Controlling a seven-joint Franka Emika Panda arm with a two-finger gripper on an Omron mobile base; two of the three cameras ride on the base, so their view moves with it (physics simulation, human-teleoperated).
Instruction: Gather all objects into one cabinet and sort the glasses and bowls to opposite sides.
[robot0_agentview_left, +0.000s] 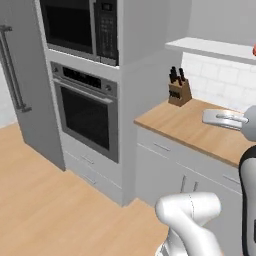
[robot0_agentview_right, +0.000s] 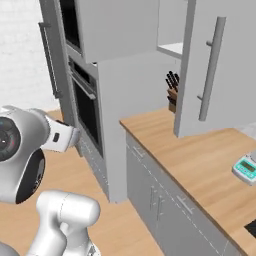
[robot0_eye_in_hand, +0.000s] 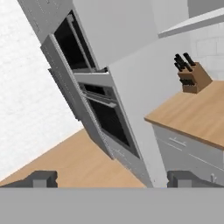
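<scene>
Gripper: I see its two dark fingertips at the bottom of my hand view, set wide apart with nothing between them; gripper faces the built-in oven and the wooden floor.
Arm: in the left base view my white arm bends low at the lower right; in the right base view the wrist sits high at the left.
Cabinet: grey door with its long bar handle stands open above the wooden counter; white shelf shows in the left base view.
Red cup: a sliver at the shelf's right edge, I think; too cropped to be sure.
Counter items: knife block by the wall; kitchen scale well apart from it.
</scene>
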